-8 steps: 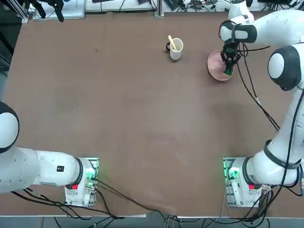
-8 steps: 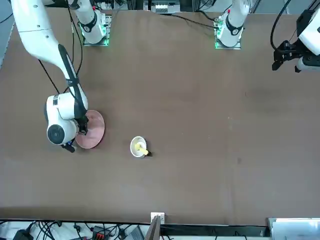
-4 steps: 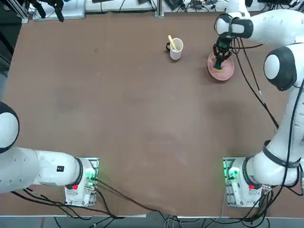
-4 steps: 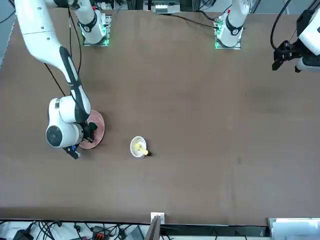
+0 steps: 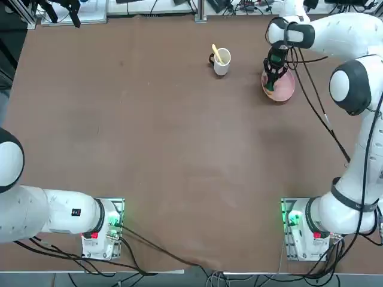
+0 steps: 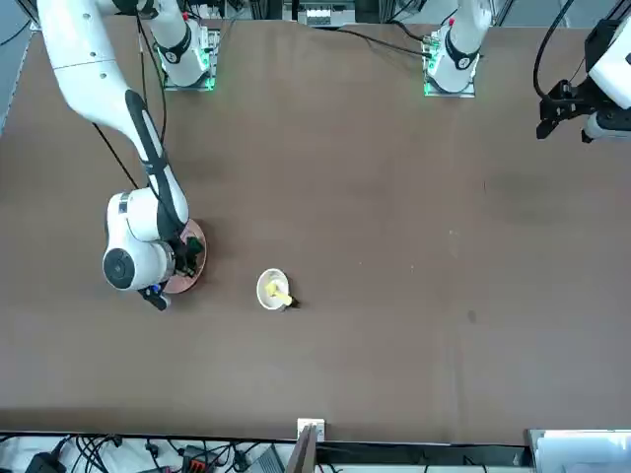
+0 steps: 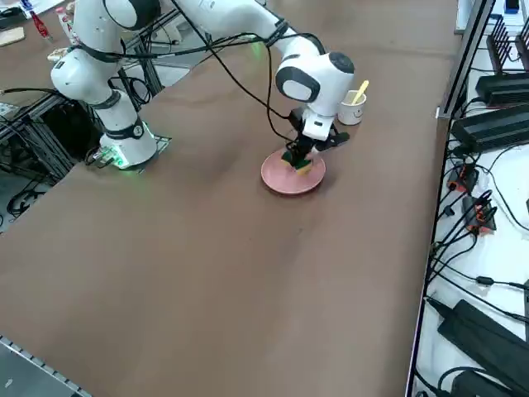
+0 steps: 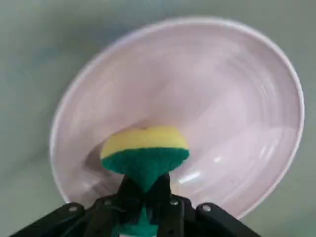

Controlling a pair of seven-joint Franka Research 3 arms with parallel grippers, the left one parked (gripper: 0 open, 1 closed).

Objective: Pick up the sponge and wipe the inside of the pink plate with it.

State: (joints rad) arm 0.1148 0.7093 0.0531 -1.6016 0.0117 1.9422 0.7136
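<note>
- Soft sponge (image 8: 144,157), green layer over yellow, pinched tight and bulging between the dark fingers (image 8: 170,207) of the right gripper (image 5: 271,82).
- Pressed yellow side down onto the smooth, glossy inside of the round pink plate (image 5: 286,89), shallow with a raised rim.
- Plate flat on the matte brown bench (image 5: 179,131), near a white mug (image 5: 222,62) holding a yellow stick (image 5: 217,53).
- Shifted since a second ago from the plate's mug-far part to its mug-side edge.

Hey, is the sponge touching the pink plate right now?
Cannot tell. In the right wrist view the right tool is pinched on the sponge, yellow face toward the pink plate, but neither contact nor gap shows plainly.
</note>
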